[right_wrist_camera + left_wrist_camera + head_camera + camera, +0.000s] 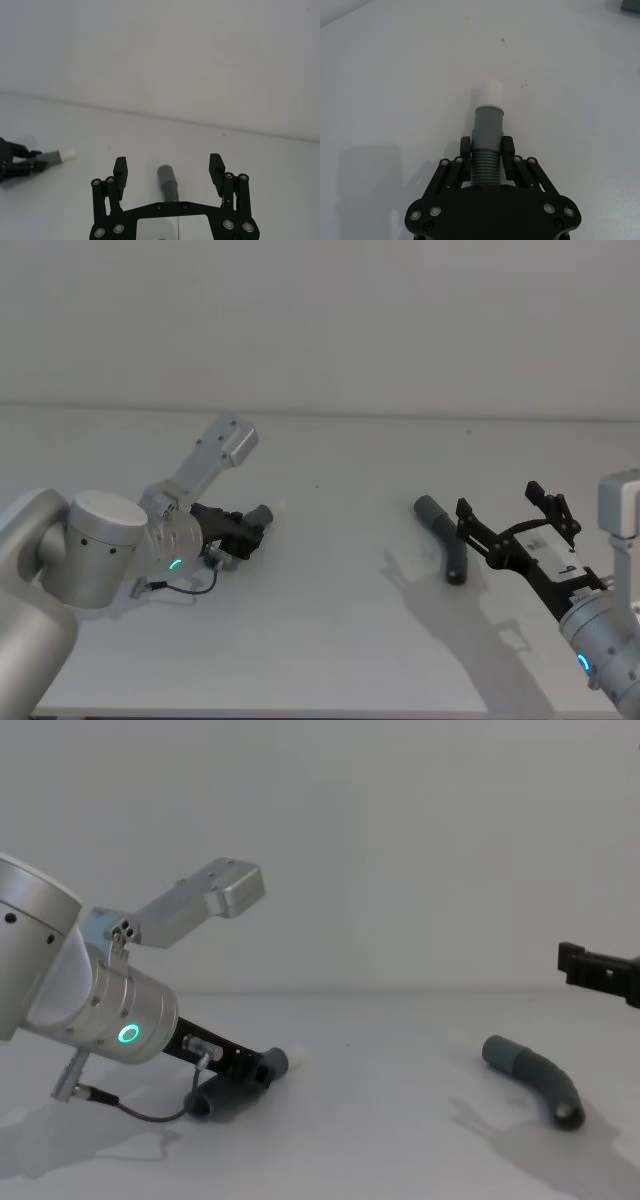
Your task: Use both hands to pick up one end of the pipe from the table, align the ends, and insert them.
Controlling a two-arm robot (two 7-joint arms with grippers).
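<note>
At the left of the table [340, 640], item one: the left end effector [486, 150], fingers closed on the ribbed bend [485, 170] of the left pipe piece [487, 130], whose white tip [490, 93] points out toward the middle of the table. The dark curved end appears to rest on the table in the chest view, though whether it carries any weight there is hard to tell. Item two, at the right: the right end effector [515, 512], fingers spread wide and holding nothing, poised above the right pipe piece [445, 535] and apart from it. That piece lies flat, its lighter collar [430, 508] at the far end, its dark open end nearer. Hazards, as judged:

(a) The right piece is curved and loose. One finger landing first would likely roll or skid it out from between the fingers.

(b) A grasp taken on the collar itself would cover the sleeve mouth and block insertion.

(c) The left grip sits on ribs, which may let the piece twist under end load, so the tip could swing off axis.

(d) The two collars do not now share a line. Brought together without squaring up, the tip would catch on the sleeve rim and jam, or push one piece out of its grip.
</note>
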